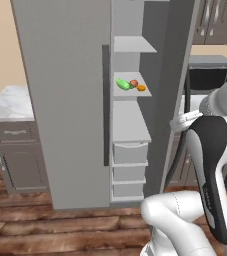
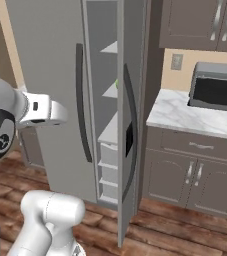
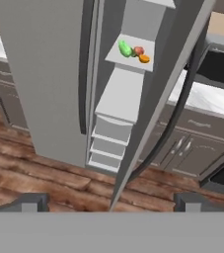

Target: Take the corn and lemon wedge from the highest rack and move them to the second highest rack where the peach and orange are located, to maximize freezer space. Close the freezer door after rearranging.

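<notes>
We are counting four items sitting together on one freezer rack (image 1: 127, 93): two green pieces (image 1: 122, 84), one peach (image 1: 134, 83), one orange (image 1: 141, 88), near its right edge.

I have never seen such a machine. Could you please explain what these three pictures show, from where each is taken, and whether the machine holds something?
This is a rendered kitchen. A white robot arm stands before a tall grey fridge whose narrow freezer door is open. Two pictures come from cameras on the robot's base, behind the arm to its left and right. The third looks along the hand; its gripper is open and holds nothing. On one freezer rack lie two green items, a reddish fruit and an orange one.
</notes>
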Controlling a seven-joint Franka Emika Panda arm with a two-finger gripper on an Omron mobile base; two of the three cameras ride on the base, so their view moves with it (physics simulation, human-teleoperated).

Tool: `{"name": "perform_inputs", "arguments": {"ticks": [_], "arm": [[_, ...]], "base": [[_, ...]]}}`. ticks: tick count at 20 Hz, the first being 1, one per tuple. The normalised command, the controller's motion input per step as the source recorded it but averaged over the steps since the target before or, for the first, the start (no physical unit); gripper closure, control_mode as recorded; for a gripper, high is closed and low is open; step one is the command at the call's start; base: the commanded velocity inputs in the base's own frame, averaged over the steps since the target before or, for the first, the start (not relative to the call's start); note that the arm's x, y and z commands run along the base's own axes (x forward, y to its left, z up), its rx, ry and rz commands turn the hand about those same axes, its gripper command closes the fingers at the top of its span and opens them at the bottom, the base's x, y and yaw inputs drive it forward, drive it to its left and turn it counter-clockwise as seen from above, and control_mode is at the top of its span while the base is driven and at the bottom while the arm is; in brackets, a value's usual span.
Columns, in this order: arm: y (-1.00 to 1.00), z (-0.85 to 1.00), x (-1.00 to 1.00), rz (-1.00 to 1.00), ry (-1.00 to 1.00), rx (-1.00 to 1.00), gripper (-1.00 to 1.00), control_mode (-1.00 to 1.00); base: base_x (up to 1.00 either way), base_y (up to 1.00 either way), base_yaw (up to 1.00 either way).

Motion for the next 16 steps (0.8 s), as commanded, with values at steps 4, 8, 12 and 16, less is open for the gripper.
{"name": "perform_inputs", "arguments": {"ticks": [4,8,12,16], "arm": [[-0.21,0.0,-0.01,-0.04,0.0,0.01,-1.0,-1.0],[-0.48,0.06,0.0,-0.01,-0.01,0.06,-1.0,-1.0],[-0.54,0.06,0.0,0.0,0.0,0.07,-1.0,-1.0],[-0.75,0.03,-0.03,0.0,0.01,0.17,-1.0,-1.0]], "base": [[0.0,-0.01,-0.02],[0.0,0.0,0.0],[0.0,0.0,0.0],[0.0,0.0,0.0]]}}
